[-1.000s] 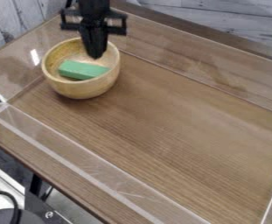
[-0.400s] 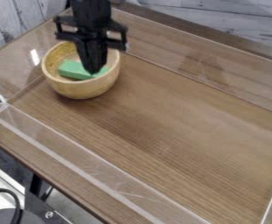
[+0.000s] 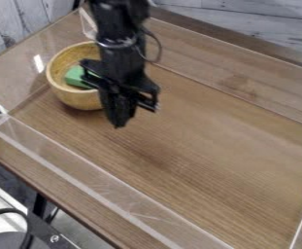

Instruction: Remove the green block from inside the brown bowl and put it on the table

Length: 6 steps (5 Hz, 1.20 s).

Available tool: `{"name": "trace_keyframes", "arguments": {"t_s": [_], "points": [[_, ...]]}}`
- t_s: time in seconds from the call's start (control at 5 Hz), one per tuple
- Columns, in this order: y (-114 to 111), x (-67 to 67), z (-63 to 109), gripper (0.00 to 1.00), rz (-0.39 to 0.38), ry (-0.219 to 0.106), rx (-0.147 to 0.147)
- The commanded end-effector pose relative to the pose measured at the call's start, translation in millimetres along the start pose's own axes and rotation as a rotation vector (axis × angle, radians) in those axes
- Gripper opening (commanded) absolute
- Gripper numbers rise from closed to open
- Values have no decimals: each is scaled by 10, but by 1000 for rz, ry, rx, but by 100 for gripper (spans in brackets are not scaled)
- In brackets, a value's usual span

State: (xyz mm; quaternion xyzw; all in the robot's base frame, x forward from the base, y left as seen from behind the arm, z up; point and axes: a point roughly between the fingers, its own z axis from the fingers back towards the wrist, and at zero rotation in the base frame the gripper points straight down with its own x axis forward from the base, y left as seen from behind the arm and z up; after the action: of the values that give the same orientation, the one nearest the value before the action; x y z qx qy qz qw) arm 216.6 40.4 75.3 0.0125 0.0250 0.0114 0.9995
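Gripper (image 3: 119, 119) has swung right, out of brown bowl (image 3: 65, 95); fingers pressed together, empty; green block (image 3: 74, 74) remains inside; grasp probably missed.

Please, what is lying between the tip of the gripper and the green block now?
In the camera view, the brown bowl's near rim stands between the gripper and the green block; otherwise only bare table.

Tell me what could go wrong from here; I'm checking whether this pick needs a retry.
1. The tool is shut over the table, apparently empty, while the green block lies in the brown bowl: the grasp seems missed.
2. Releasing here would place nothing.
3. Reaching back in, the arm could nudge the bowl's rim.
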Motion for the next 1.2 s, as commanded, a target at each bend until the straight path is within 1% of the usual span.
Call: {"name": "trace_keyframes", "arguments": {"t_s": [0.0, 0.2, 0.4, 0.6, 0.8, 1.0], "points": [[-132, 127, -87, 0, -53, -8, 25], [-204, 182, -228, 0, -83, -3, 24], [-176, 237, -379, 0, -74, -3, 27], [-145, 270, -372, 100, -73, 12, 1], [-118, 289, -324, 100, -71, 23, -29], [-157, 296, -355, 0, -89, 12, -47]]}}
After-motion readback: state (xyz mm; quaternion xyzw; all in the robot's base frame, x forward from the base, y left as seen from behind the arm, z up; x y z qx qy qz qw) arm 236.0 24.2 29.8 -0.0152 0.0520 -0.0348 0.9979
